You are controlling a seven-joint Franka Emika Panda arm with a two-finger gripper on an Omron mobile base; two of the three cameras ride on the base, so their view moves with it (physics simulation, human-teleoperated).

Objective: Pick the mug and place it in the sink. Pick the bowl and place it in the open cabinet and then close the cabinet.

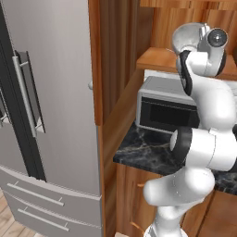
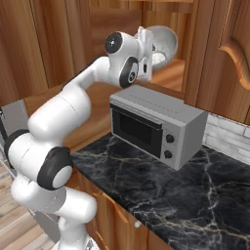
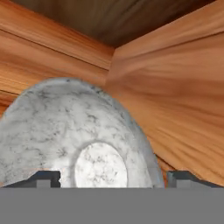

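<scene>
The light grey-white bowl (image 3: 65, 127) is tipped on its side inside the open upper cabinet (image 3: 175, 87), with its open inside towards the hand. In the base views the bowl (image 1: 187, 37) (image 2: 163, 44) sits just above the cabinet's wooden shelf (image 1: 157, 58), over the microwave. My gripper (image 3: 111, 177) is raised to it. The two fingertips (image 3: 183, 177) stand wide apart on either side of the bowl's base, and the right one is clear of the rim. The jaws look open. The mug and the sink are out of view.
A grey microwave (image 2: 156, 124) stands on the dark marble counter (image 2: 195, 195) directly under the cabinet. The cabinet's panelled door with its curved handle (image 2: 234, 53) hangs open at the right. A steel fridge (image 1: 51, 115) is at the left, beyond a wooden side panel.
</scene>
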